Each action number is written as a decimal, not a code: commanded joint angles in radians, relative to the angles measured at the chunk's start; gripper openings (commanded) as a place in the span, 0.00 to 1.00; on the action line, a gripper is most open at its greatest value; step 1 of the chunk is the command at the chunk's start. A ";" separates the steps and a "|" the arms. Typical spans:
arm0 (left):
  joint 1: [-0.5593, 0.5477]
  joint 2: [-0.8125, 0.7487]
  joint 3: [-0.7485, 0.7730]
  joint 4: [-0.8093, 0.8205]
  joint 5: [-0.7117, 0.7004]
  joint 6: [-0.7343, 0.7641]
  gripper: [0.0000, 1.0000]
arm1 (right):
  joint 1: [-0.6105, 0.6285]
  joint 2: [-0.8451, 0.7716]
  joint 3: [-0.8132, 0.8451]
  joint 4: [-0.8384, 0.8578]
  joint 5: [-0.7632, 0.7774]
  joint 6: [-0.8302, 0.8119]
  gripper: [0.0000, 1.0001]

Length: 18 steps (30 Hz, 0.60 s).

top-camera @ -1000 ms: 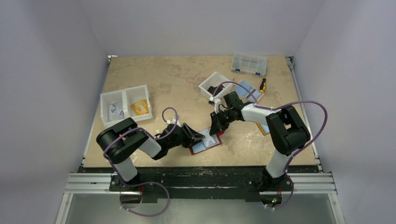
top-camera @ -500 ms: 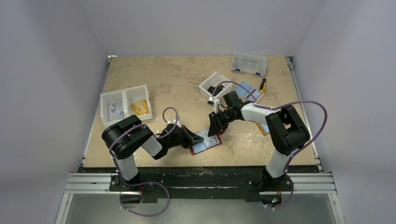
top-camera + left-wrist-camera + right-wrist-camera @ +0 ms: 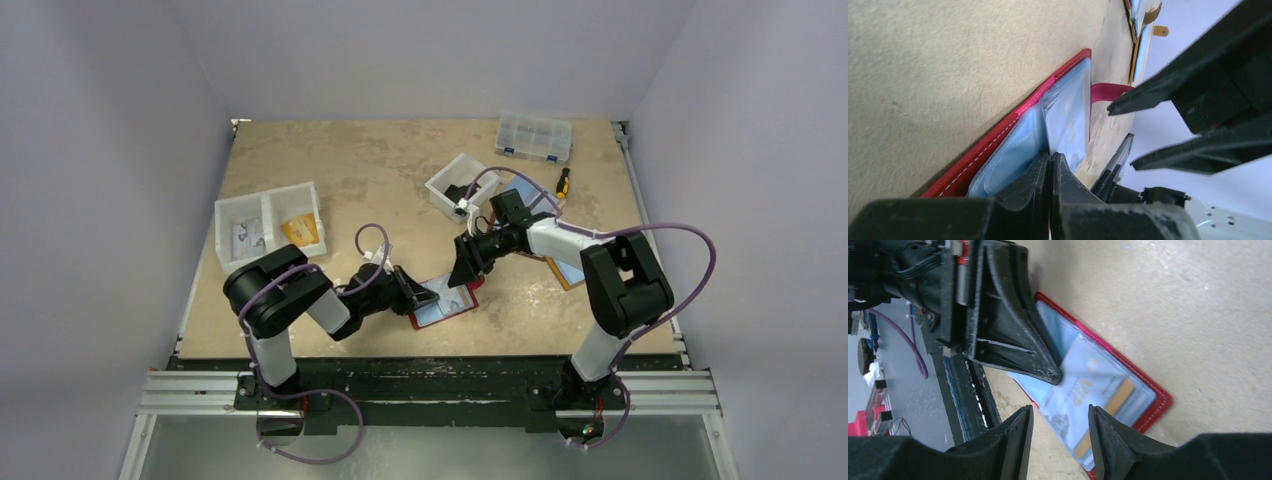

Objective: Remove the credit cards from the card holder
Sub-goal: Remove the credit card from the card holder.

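Since a second ago the right gripper (image 3: pixel 1060 412) has spread its jaws | it hovers empty just above the open card holder (image 3: pixel 1151 391) on the table (image 3: pixel 380 170) | left gripper (image 3: pixel 1050 159) closed, tips on the holder's clear sleeve | pale credit card (image 3: pixel 1094 384) sleeved inside.

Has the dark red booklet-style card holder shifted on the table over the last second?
Yes. The dark red booklet-style card holder sits slightly further right, a touch farther from the tan table's near edge than before.
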 commanded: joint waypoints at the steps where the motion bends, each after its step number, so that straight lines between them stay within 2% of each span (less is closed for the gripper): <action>1: -0.006 -0.034 -0.015 -0.064 -0.068 0.195 0.00 | -0.018 0.021 0.008 0.015 -0.004 0.027 0.52; 8: -0.035 -0.093 -0.053 0.001 -0.113 0.330 0.00 | -0.030 0.053 0.011 0.020 -0.045 0.043 0.52; 18: -0.051 -0.017 -0.092 0.269 -0.065 0.340 0.00 | -0.037 0.099 0.017 0.027 -0.087 0.067 0.53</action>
